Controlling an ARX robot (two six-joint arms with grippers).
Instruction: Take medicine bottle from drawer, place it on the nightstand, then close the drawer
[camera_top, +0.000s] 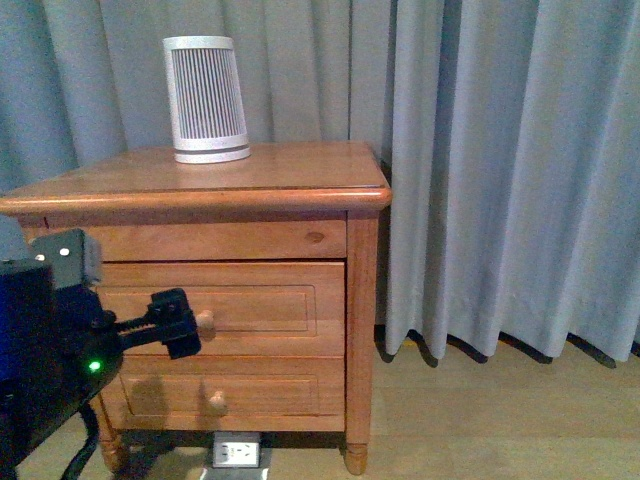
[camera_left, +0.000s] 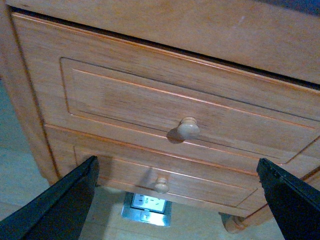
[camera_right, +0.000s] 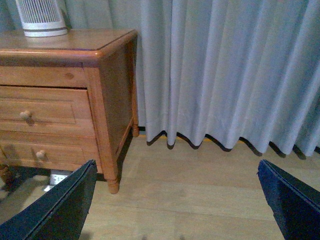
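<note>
In the front view, the drawer (camera_top: 220, 308) is shut, up high in the nightstand (camera_top: 200, 185). The left gripper (camera_top: 180, 322) is just beside its knob (camera_top: 206, 322).

In the left wrist view, its fingers (camera_left: 65, 200) are spread wide in front of the nightstand and hold nothing.

In the right wrist view, the right gripper (camera_right: 176, 167) is wide apart and empty, off to the nightstand's side.

The medicine bottle is out of sight.

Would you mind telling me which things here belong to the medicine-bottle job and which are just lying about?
Part of the job: nightstand; upper drawer, shut; its round knob; left gripper, open, facing that knob. Medicine bottle not in view.

Just lying about: white ribbed cylinder on the nightstand top; lower drawer; grey curtain; floor socket beneath the nightstand.
</note>
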